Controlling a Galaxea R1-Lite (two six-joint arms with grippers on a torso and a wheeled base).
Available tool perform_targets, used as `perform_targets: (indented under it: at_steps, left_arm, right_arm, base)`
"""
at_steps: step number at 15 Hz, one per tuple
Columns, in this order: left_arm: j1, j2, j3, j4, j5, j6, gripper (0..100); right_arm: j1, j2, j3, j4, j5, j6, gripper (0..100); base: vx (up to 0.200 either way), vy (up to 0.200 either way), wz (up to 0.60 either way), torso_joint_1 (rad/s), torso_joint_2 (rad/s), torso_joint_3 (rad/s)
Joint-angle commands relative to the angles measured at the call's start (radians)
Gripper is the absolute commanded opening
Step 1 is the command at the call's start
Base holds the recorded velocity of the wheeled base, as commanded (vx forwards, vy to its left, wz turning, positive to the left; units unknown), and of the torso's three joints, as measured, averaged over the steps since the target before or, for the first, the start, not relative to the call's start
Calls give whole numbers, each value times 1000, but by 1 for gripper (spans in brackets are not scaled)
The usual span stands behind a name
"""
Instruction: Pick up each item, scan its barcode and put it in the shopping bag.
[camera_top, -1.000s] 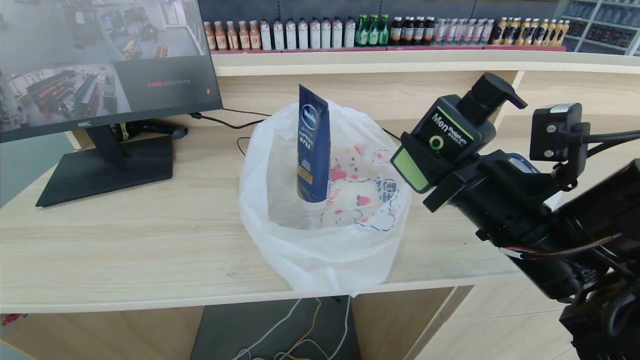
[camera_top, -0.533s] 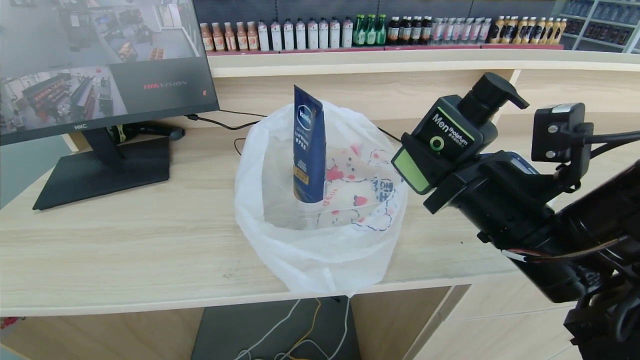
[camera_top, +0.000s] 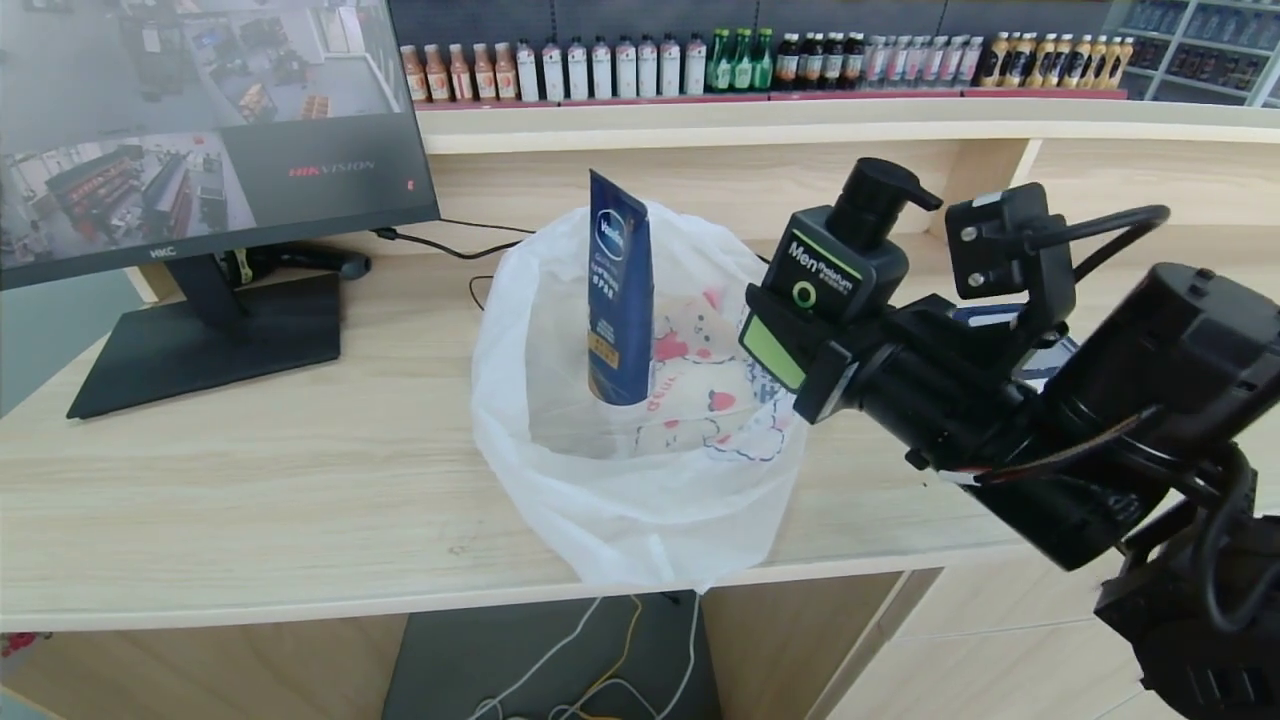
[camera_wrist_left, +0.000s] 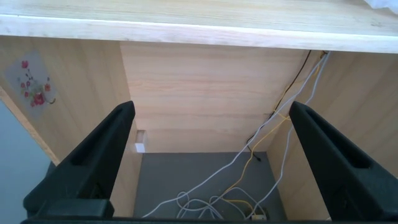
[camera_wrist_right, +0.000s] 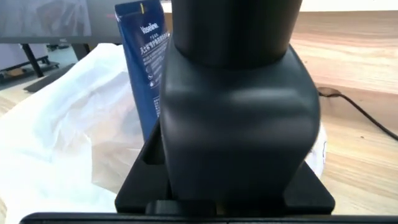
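Observation:
My right gripper (camera_top: 835, 345) is shut on a black pump bottle (camera_top: 835, 285) with a green label, held in the air at the right rim of the white shopping bag (camera_top: 640, 470). The bottle's dark body (camera_wrist_right: 239, 118) fills the right wrist view up close. A blue tube (camera_top: 618, 290) stands upright inside the bag, and it shows behind the bottle as the blue tube (camera_wrist_right: 144, 68) in the right wrist view. The bag stands on the wooden counter (camera_top: 250, 480). My left gripper (camera_wrist_left: 211, 168) hangs open below the counter edge, with nothing between its fingers.
A monitor (camera_top: 200, 130) on a black stand sits at the counter's back left, with a handheld scanner (camera_top: 300, 262) behind its base. Cables (camera_top: 460, 245) run across the counter behind the bag. Shelves of bottles (camera_top: 760, 60) line the far wall.
My right gripper has carried the pump bottle left, closer to the bag's rim. The camera shifted slightly between the earliest frame and the later ones.

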Motion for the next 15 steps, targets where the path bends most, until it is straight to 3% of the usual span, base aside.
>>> perform_targets:
  at_steps: [1,4,7,15]
  left_arm:
    - [-2,0,0,0,0,0,100]
    - [0,0,0,0,0,0,100]
    - [0,0,0,0,0,0,100]
    - [0,0,0,0,0,0,100]
  right_arm:
    - [0,7,-74,87,-3,-4,0]
    - [-18,40,-132,187,-3,-4,0]
    - [-26,111,-235,188,-3,-26,0]
    - [-57,255,-284,181,-2,-30,0]
  base:
    - [0,0,0,0,0,0]
    - [0,0,0,0,0,0]
    - [0,0,0,0,0,0]
    - [0,0,0,0,0,0]
